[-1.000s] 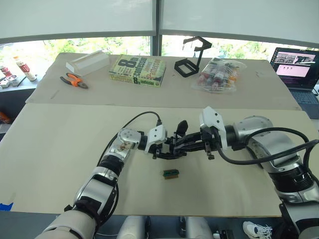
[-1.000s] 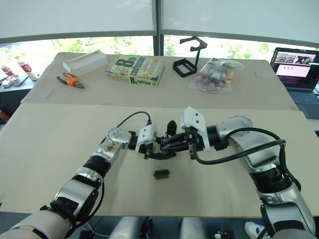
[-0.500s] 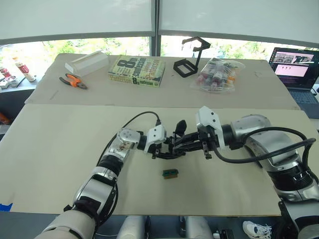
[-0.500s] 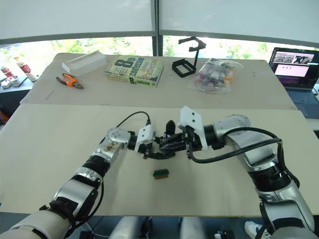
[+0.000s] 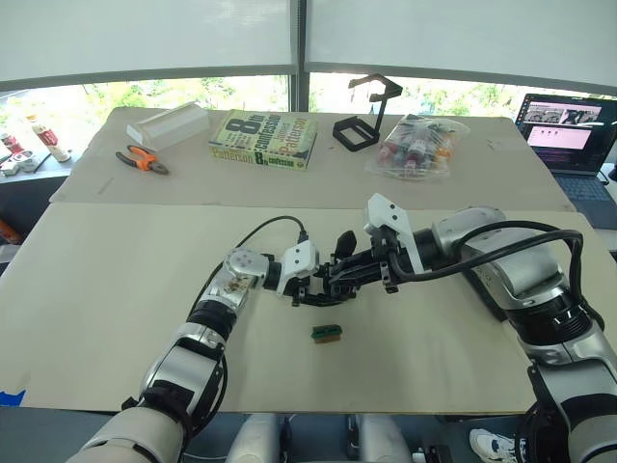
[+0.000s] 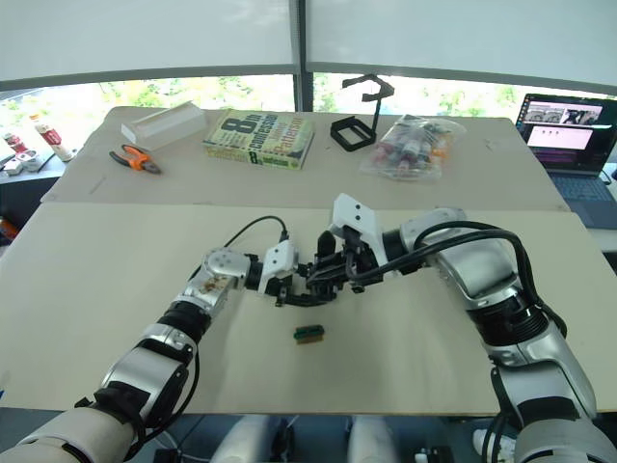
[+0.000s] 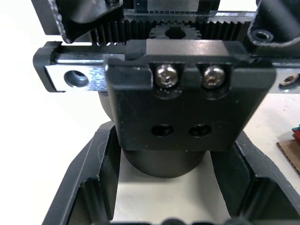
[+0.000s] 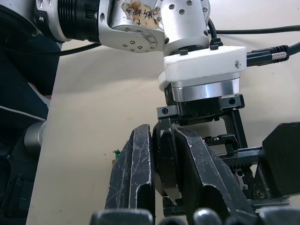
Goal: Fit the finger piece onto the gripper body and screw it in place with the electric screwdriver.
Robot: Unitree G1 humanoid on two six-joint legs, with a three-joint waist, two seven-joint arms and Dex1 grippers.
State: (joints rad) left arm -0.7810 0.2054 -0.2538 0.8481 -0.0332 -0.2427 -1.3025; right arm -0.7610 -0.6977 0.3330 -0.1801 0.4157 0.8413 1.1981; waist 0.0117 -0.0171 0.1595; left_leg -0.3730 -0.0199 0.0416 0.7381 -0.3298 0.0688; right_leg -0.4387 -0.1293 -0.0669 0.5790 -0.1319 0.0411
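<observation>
Gripper body (image 7: 187,112), clamped by its stubby base in my left gripper (image 5: 310,287) above mid-table, screw holes exposed for fitting; finger piece (image 8: 161,164), pinched in my right gripper (image 8: 159,187), pressed against it; electric screwdriver unseen.

**Crowded centre, open flanks**

The left gripper (image 5: 310,285) and right gripper (image 5: 355,275) meet over the middle of the near table (image 5: 116,318), the gripper body (image 7: 187,117) wedged between them. A small green-and-brown block (image 5: 327,333) lies just in front. Wide bare tabletop lies open to either side. The book (image 5: 265,138), pliers (image 5: 143,156), wire stand (image 5: 364,114) and bag (image 5: 415,145) stand well apart on the far table.
</observation>
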